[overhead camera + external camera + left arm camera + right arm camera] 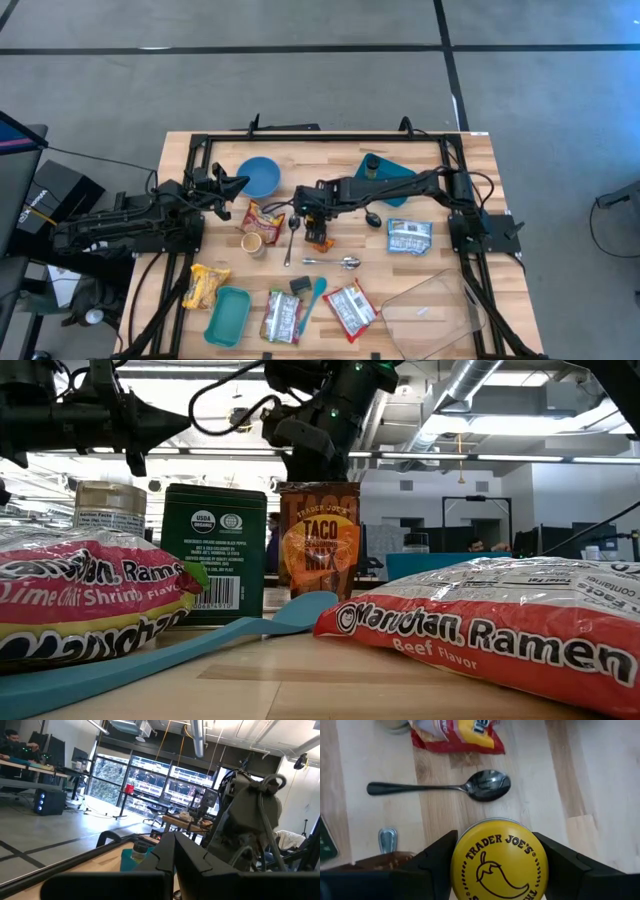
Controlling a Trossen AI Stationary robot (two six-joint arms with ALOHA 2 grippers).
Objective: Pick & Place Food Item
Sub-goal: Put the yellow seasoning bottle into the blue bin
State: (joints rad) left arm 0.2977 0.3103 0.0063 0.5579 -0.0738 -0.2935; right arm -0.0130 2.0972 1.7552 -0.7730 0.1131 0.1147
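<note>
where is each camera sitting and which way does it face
High view: above, straight down on the wooden table; both arms show.
Low view: table height, level past a Taco seasoning packet; arms overhead.
Left wrist: faces the room; shut left gripper.
Right wrist: looks down; right gripper around a yellow Trader Joe's lid.
Shared: black spoon, also in the high view.

I see a blue bowl (260, 176) at upper centre-left of the high view, a teal container (228, 316) at lower left, a clear tray (432, 312) at lower right, and a dark spoon (447, 785) across the right wrist view's upper half.
</note>
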